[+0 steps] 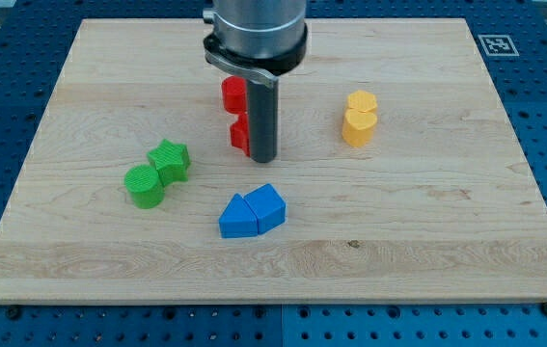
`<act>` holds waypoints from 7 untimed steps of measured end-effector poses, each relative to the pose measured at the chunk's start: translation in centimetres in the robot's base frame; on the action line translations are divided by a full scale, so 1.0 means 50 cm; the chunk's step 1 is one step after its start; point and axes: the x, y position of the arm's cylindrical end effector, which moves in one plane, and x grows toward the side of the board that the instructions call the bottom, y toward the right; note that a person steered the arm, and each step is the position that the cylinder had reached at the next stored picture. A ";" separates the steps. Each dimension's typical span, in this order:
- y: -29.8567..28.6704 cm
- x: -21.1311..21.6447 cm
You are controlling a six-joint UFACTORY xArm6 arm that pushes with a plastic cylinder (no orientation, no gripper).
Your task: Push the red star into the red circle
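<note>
My tip (262, 158) touching lower red block (238, 135), apparently star; upper red block (232, 93) beyond. No jaws fitted. Block likely light, rigid, slides readily; push flat side.

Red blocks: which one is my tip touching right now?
The lower red block: my tip sits against its right side. The upper red block lies farther up, beside the rod.

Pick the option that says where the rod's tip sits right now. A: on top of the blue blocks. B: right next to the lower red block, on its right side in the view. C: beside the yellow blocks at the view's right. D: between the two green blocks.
B: my tip stands against the right side of the lower red block, far from the yellow, green and blue pairs.
</note>
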 end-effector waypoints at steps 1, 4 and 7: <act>-0.026 -0.061; 0.010 -0.061; 0.395 0.101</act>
